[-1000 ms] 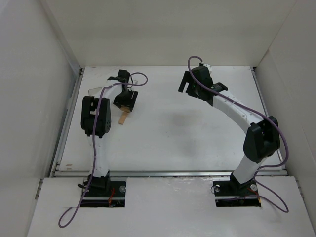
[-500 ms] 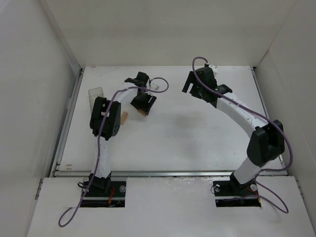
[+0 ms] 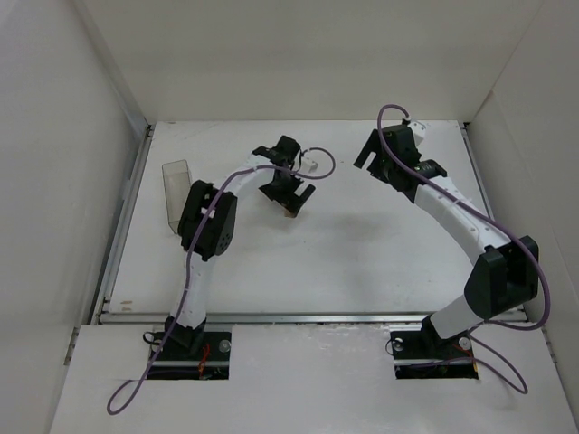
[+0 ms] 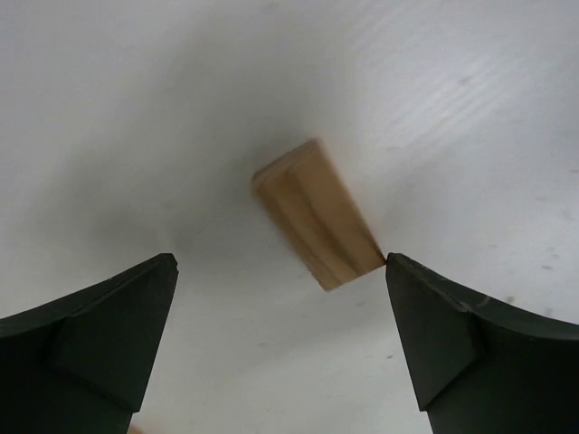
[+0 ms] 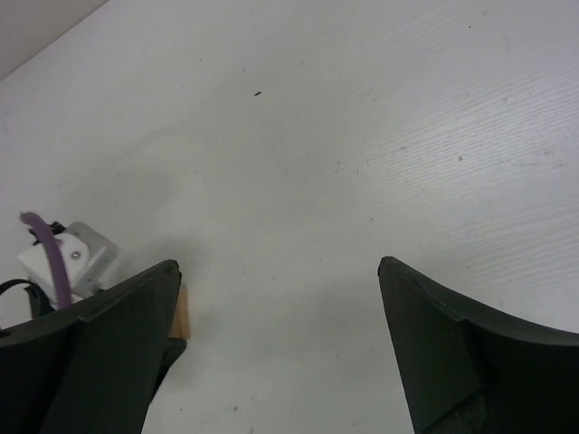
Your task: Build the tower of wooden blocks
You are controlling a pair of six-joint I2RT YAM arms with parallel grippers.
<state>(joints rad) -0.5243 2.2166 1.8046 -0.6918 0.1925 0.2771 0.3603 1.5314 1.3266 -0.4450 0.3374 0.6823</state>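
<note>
One light-tan wood block [image 4: 317, 214] lies flat on the white table, just ahead of my left gripper [image 4: 280, 262]. The jaws are wide open and empty, and the block's near end sits close to the right fingertip [image 4: 425, 298]. In the top view the left gripper [image 3: 291, 199] hovers left of the table's centre with the block [image 3: 289, 213] at its tip. My right gripper [image 3: 373, 155] is open and empty over the back right. In the right wrist view [image 5: 278, 264] a sliver of the block [image 5: 181, 312] shows beside its left finger. No stacked tower shows.
A clear plastic container [image 3: 175, 193] stands near the table's left edge, beside the left arm's elbow. White walls enclose the table on three sides. The left arm's purple cable and white connector [image 5: 71, 259] show in the right wrist view.
My left gripper has swung right from beside the container to left of centre, with the block at its tip. My right gripper has shifted right. The container is now uncovered.
</note>
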